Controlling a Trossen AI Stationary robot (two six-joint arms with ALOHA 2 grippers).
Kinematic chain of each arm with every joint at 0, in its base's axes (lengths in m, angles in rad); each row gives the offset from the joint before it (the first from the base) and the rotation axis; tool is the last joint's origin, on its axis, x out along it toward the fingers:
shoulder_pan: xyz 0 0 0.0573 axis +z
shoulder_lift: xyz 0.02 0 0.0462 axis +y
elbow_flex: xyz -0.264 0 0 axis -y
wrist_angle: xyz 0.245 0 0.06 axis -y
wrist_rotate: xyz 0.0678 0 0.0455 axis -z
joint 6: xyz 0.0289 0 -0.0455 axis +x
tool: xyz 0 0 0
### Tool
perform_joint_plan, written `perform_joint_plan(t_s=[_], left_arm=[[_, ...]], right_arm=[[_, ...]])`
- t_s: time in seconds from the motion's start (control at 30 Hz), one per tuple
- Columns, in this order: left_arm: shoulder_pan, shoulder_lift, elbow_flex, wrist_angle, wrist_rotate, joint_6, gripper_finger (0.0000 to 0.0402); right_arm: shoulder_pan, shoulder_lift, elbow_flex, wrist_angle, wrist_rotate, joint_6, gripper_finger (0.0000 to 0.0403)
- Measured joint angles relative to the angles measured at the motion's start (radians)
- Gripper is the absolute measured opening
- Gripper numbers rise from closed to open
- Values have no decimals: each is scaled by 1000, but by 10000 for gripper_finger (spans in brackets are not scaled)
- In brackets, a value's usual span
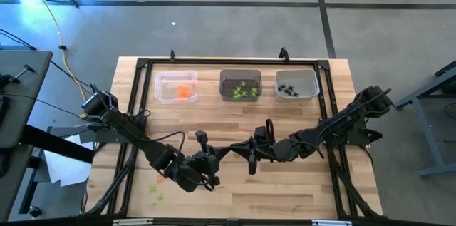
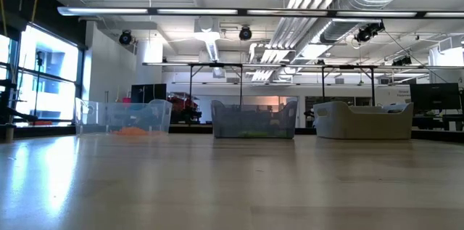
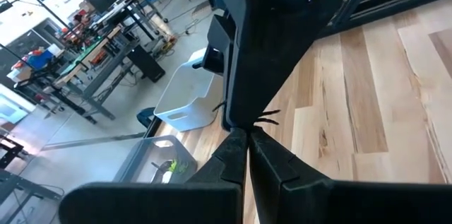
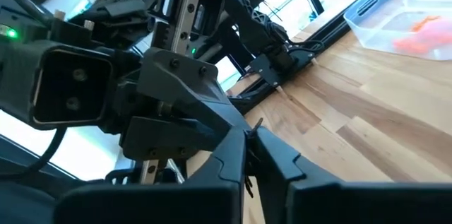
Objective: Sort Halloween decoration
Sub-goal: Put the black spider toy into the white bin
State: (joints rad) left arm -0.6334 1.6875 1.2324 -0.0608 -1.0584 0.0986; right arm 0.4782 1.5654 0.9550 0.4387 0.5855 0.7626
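My two grippers meet tip to tip above the table's near middle: the left gripper point(image 1: 224, 151) comes from the left, the right gripper point(image 1: 236, 147) from the right. A tiny black spider point(image 3: 267, 116) sits where the tips meet, its thin legs sticking out. The left gripper point(image 3: 246, 133) is shut on it. The right gripper point(image 4: 251, 138) has a narrow gap, with a finger on either side of the spider point(image 4: 258, 121). An orange trinket point(image 1: 160, 179) and lime-green trinkets point(image 1: 154, 189) lie on the wood near the front left. My left gripper pinches the black spider between its two fingertips point(image 3: 240, 139), held level and reaching toward the table's right. The spider is lifted clear of the table, and only its legs point(image 3: 270, 115) show past the tips. My right gripper's fingers flank the spider; whether they touch it I cannot tell.
Three bins stand in a row by the far edge: one with orange pieces point(image 1: 176, 85), one with green pieces point(image 1: 240, 85), one with black spiders point(image 1: 296, 83). A black frame point(image 1: 135, 98) borders the table. Bare wood lies between the bins and the grippers.
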Motion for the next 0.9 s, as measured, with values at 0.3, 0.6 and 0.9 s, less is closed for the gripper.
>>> perform_joint_plan(t_s=[0.3,0.6,0.9], left_arm=[[-9,-2,0,-5,2,-17,4],[-39,-3,0,-76,-185,28,55],[-124,-23,0,-244,-184,-165,83]], right_arm=[[-2,2,0,-67,10,12,3],[-2,-21,0,-119,7,15,1],[-151,-371,0,-1087,61,387,1]])
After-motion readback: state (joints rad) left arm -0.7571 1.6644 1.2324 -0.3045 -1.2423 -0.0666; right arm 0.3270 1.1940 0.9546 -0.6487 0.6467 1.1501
